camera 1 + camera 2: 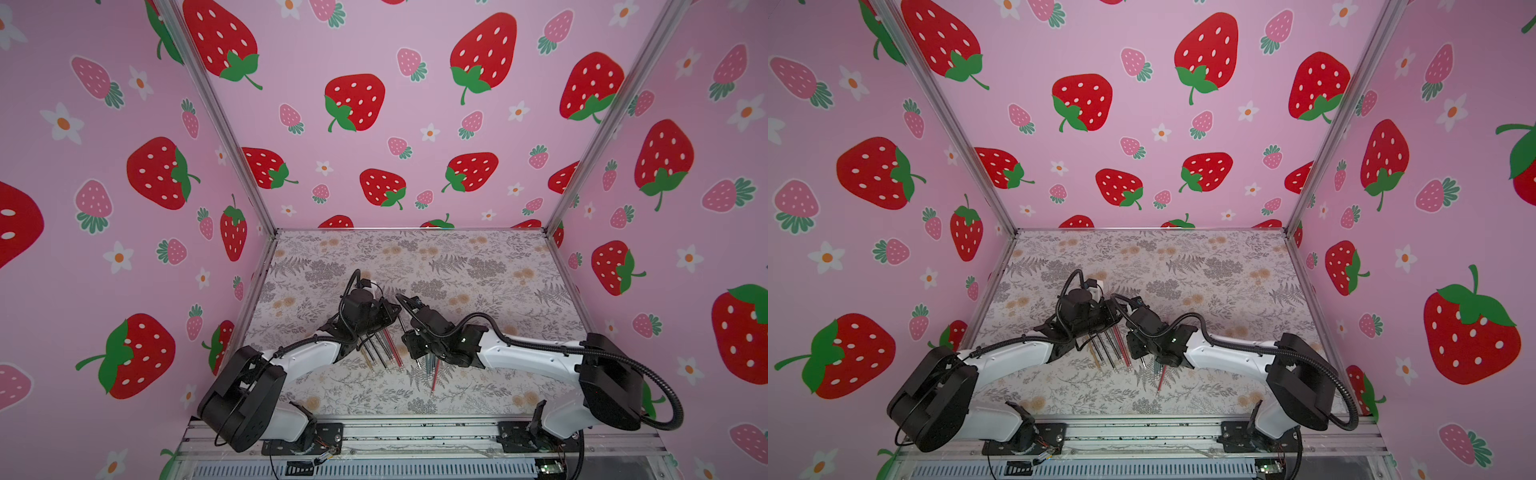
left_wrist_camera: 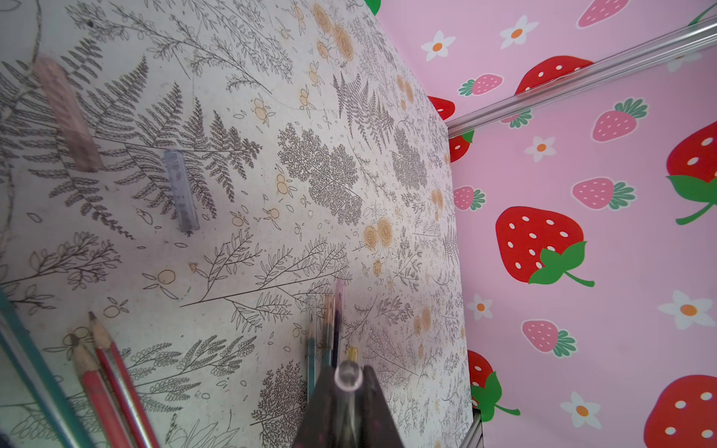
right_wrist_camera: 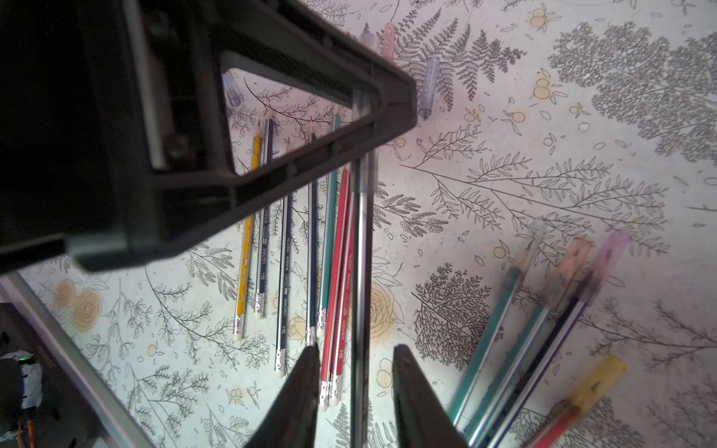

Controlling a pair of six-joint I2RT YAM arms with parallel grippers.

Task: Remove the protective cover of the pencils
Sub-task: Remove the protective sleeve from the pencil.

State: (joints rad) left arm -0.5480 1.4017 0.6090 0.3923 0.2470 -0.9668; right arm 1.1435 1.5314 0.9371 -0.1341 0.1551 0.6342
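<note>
Right gripper (image 3: 356,349) jaws parted, astride grey pencil (image 3: 360,271) without gripping; left gripper (image 2: 349,374) clenched on its clear cap (image 2: 349,401) — advised: clamp shaft, draw straight along axis; remaining pencils (image 3: 284,271) loose on table (image 3: 504,155).

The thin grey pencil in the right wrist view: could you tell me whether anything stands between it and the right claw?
Nothing visible does. The thin grey pencil runs between the parted fingers of the right claw. The left claw is shut on the clear cap at its far end. Red pencils lie alongside, not between.
</note>
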